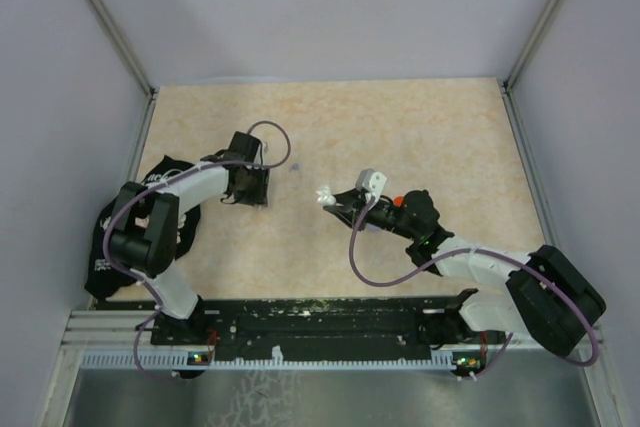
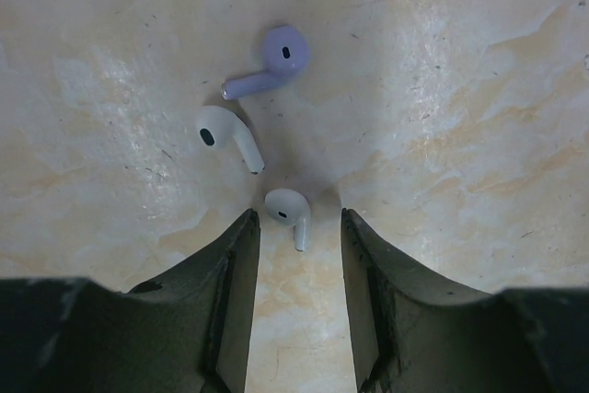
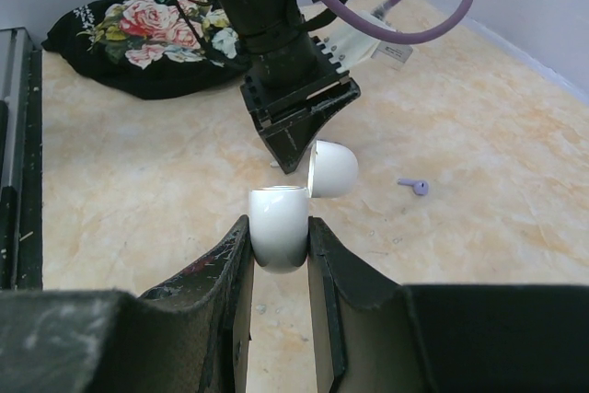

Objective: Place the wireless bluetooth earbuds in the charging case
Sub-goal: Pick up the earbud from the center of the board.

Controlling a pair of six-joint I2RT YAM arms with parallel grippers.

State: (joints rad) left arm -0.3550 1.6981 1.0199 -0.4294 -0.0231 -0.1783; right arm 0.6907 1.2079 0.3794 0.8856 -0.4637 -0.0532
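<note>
Three earbuds lie on the beige table in the left wrist view: a lilac earbud (image 2: 276,62), a white earbud (image 2: 225,133) below it, and a second white earbud (image 2: 290,213). My left gripper (image 2: 297,216) is open, pointing down, with that second white earbud lying between its fingertips and a gap on each side. My right gripper (image 3: 279,227) is shut on the white charging case (image 3: 278,223), whose lid (image 3: 333,169) stands open. The case (image 1: 325,195) is held a short way right of the left gripper (image 1: 250,187). The lilac earbud (image 3: 414,187) also shows beyond the case.
A black floral pouch (image 3: 138,43) lies at the table's left side, beside the left arm (image 1: 150,232). A black rail (image 1: 320,322) runs along the near edge. Grey walls close the table on three sides.
</note>
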